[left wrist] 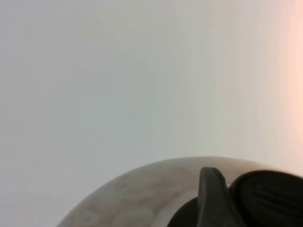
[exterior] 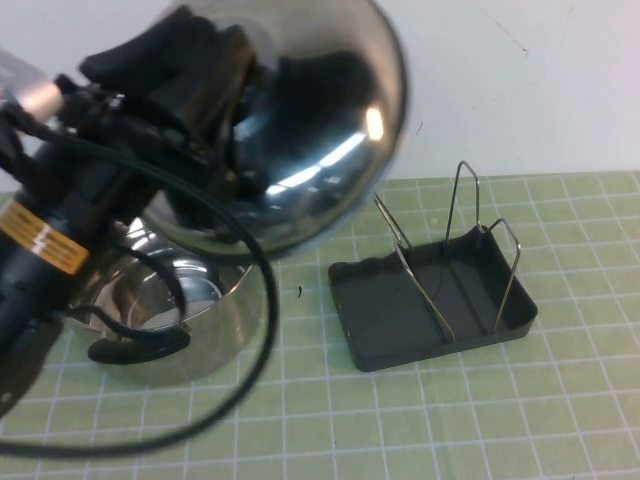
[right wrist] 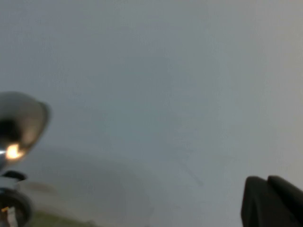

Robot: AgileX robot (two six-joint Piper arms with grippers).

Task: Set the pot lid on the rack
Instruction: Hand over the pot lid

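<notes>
My left gripper [exterior: 196, 82] is shut on the black knob [left wrist: 271, 198] of the shiny steel pot lid [exterior: 310, 120]. It holds the lid tilted, high above the table and up and to the left of the rack. One finger [left wrist: 212, 198] presses against the knob over the lid's dome [left wrist: 137, 194]. The dark grey rack [exterior: 400, 310] lies on the mat at centre right, its two wire loops [exterior: 467, 200] upright and empty. My right gripper [right wrist: 272, 201] is outside the high view; its fingertips lie together, holding nothing. The lid also shows in the right wrist view [right wrist: 21, 120].
The deep steel pot [exterior: 165, 305] with a black handle [exterior: 135, 348] stands open on the green grid mat [exterior: 420, 420], below the lid and left of the rack. The left arm's black cable [exterior: 262, 330] loops over the pot. A white wall is behind.
</notes>
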